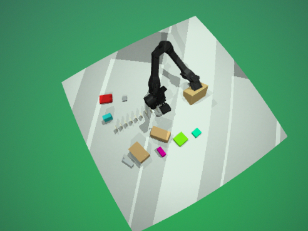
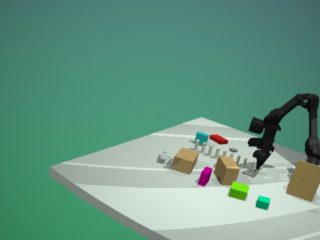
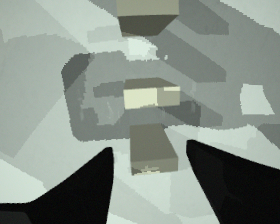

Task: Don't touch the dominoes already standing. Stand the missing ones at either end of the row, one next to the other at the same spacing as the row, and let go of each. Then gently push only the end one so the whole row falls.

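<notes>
A row of thin cream dominoes (image 1: 135, 119) (image 2: 217, 152) stands on the table, running towards the gripper. The wrist view shows two of them ahead of the fingers, a nearer domino (image 3: 141, 98) and a farther domino (image 3: 148, 7). My gripper (image 3: 150, 149) (image 2: 257, 169) is open and low over the row's end nearest the arm. Another domino (image 3: 154, 147) stands upright between the fingertips, with a gap visible on both sides, in line with the others. In the top view the arm hides this end of the row.
Two tan blocks (image 1: 160, 134) (image 1: 139, 152), a magenta block (image 1: 161, 151), a lime block (image 1: 180, 139) and a green block (image 1: 196, 133) lie on one side of the row. A teal block (image 1: 107, 117), red block (image 1: 106, 99) and small grey block (image 1: 124, 98) lie beyond. A large tan block (image 1: 196, 94) is near the arm base.
</notes>
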`<move>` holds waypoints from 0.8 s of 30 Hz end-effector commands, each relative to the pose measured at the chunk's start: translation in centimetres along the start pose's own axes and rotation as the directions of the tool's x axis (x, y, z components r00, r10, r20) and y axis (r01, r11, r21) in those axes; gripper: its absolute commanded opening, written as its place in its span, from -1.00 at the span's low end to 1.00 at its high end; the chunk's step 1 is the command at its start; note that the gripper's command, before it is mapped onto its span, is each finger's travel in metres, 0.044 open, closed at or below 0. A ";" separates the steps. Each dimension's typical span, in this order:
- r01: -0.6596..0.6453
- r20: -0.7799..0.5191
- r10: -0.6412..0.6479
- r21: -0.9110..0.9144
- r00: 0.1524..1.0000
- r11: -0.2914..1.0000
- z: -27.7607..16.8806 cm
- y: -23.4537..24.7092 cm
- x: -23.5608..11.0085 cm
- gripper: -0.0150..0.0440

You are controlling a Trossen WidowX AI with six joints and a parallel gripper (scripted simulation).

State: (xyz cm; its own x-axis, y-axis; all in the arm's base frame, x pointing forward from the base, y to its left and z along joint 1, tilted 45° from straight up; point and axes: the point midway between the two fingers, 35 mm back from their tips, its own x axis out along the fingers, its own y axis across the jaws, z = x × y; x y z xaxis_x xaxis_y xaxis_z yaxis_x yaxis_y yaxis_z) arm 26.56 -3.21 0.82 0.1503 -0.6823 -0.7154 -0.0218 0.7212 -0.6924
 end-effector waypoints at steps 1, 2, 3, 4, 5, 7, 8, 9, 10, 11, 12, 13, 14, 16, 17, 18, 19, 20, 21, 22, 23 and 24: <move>0.003 -0.001 -0.003 -0.004 1.000 1.000 -0.1 0.0 0.1 0.67; 0.003 -0.001 -0.003 -0.004 1.000 1.000 -0.1 0.0 0.1 0.76; 0.003 -0.001 -0.003 -0.004 1.000 1.000 -0.1 0.0 0.1 0.85; 0.003 -0.001 -0.003 -0.004 1.000 1.000 -0.1 0.0 0.1 0.94; 0.003 -0.001 -0.003 -0.004 1.000 1.000 -0.1 0.0 0.1 1.00; 0.003 -0.001 -0.003 -0.004 1.000 1.000 -0.1 0.0 0.1 1.00; 0.002 -0.001 -0.002 -0.004 1.000 1.000 0.0 0.0 -0.2 1.00; -0.001 0.000 0.001 -0.004 1.000 1.000 0.2 0.1 -0.9 1.00; -0.006 0.000 0.006 -0.004 1.000 1.000 0.4 0.3 -2.1 1.00; -0.011 0.000 0.011 -0.004 1.000 1.000 0.6 0.5 -3.7 1.00; -0.014 0.000 0.014 -0.004 1.000 1.000 0.8 0.6 -5.3 1.00; -0.015 0.000 0.015 -0.004 1.000 1.000 0.8 0.6 -7.0 1.00; -0.015 -0.001 0.015 -0.004 1.000 1.000 0.7 0.6 -8.8 1.00; -0.010 -0.002 0.010 -0.003 1.000 1.000 0.3 0.4 -11.3 1.00; -0.007 -0.002 0.007 -0.002 1.000 1.000 0.1 0.2 -12.3 1.00; -0.006 -0.002 0.006 -0.002 1.000 1.000 0.1 0.2 -12.7 1.00; -0.005 -0.002 0.005 -0.002 1.000 1.000 0.0 0.1 -12.9 1.00; -0.005 -0.002 0.005 -0.002 1.000 1.000 0.0 0.1 -12.9 1.00; -0.005 -0.002 0.005 -0.002 1.000 1.000 0.0 0.1 -12.9 1.00; -0.005 -0.002 0.005 -0.002 1.000 1.000 0.0 0.1 -12.9 1.00; -0.005 -0.002 0.005 -0.002 1.000 1.000 0.0 0.1 -12.9 1.00; -0.005 -0.002 0.005 -0.002 1.000 1.000 0.0 0.1 -12.9 1.00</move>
State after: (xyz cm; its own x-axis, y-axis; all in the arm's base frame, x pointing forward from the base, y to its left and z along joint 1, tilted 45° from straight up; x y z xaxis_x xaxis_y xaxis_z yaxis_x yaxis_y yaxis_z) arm 25.06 5.28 9.10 0.1584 -0.6751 -0.7205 -0.0320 0.7258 -0.6871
